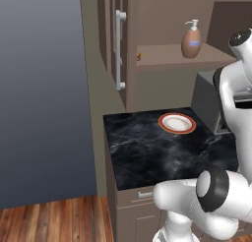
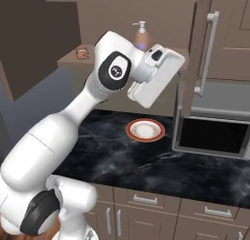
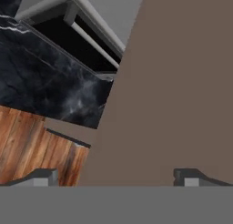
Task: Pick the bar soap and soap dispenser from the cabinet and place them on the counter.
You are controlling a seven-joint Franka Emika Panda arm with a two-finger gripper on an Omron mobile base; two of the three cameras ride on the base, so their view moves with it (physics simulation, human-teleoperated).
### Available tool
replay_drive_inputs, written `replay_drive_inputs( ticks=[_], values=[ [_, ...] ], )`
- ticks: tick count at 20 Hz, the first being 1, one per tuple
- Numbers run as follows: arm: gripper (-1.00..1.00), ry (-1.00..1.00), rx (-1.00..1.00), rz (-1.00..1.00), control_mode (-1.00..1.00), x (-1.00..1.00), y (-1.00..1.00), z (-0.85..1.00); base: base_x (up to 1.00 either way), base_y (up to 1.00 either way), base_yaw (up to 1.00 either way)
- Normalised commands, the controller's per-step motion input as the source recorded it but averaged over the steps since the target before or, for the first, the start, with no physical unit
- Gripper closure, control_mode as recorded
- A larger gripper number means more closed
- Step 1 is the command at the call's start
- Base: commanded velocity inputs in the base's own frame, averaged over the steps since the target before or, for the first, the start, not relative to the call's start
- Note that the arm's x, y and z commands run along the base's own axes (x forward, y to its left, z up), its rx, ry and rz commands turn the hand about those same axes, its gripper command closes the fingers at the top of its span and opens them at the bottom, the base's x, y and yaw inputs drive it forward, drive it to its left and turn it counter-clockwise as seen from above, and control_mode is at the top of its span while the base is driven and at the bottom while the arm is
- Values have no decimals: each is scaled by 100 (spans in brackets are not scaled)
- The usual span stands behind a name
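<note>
The brown soap dispenser (image 1: 191, 41) with its white pump stands upright on the inner shelf of the open cabinet (image 1: 162, 59). In the right base view the arm partly covers the dispenser (image 2: 141, 37). A small orange-red block, the bar soap (image 1: 139, 55) (image 2: 82, 52), lies at the shelf's left end. My gripper (image 3: 116, 177) is open with nothing between its fingertips (image 3: 43, 176). It faces a plain brown cabinet door panel (image 3: 177, 91). The white hand (image 2: 155, 78) hangs over the counter (image 2: 107, 151), below and in front of the dispenser and apart from it.
An orange-rimmed white plate (image 1: 176, 123) (image 2: 145, 130) sits on the black counter (image 1: 147, 147). A grey microwave (image 2: 210, 134) (image 1: 206, 103) stands to the right. Open cabinet doors with silver handles (image 1: 119, 49) (image 2: 207, 53) jut out on both sides. Wooden floor (image 1: 49, 219) lies left.
</note>
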Motion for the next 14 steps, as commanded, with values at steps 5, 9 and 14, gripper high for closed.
replay_drive_inputs(
  ticks=[5, 9, 14],
  values=[
    [-100, -5, 0, 0, -100, -15, -33, -3, 0, 0, 0],
    [-100, 0, 0, 0, -100, 14, -12, 0, 0, 0, 0],
    [-100, 0, 0, 1, -100, 3, 12, 0, 0, 0, 0]
  ],
)
